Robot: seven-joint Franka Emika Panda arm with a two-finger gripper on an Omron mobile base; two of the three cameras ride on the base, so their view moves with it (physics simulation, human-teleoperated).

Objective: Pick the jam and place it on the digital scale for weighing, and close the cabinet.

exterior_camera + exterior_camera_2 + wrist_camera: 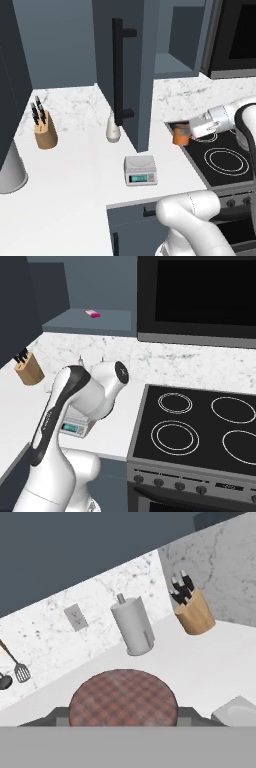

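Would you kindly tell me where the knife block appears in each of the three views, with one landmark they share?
Left base view: knife block at left on the white counter, near the wall.
Right base view: far left edge, against the marble backsplash.
Hand view: upper right, right of the paper towel roll.
Shared landmark: the digital scale, partly hidden behind the arm in the right base view.

Counts, approx by kind:

- 1 small orange-brown jam jar w/ darker lid point(180, 135), right of the open door.
- 1 flat light-grey digital scale w/ greenish display point(140, 170), near counter edge.
- 1 wooden knife block w/ black-handled knives point(45, 131), far left.
- 1 white pear-shaped bottle point(113, 129).
- 1 grey paper-towel roll on stand point(133, 626).
- 1 small pink item on far shelf point(93, 314).
- 4 ring burners on black cooktop point(195, 421).
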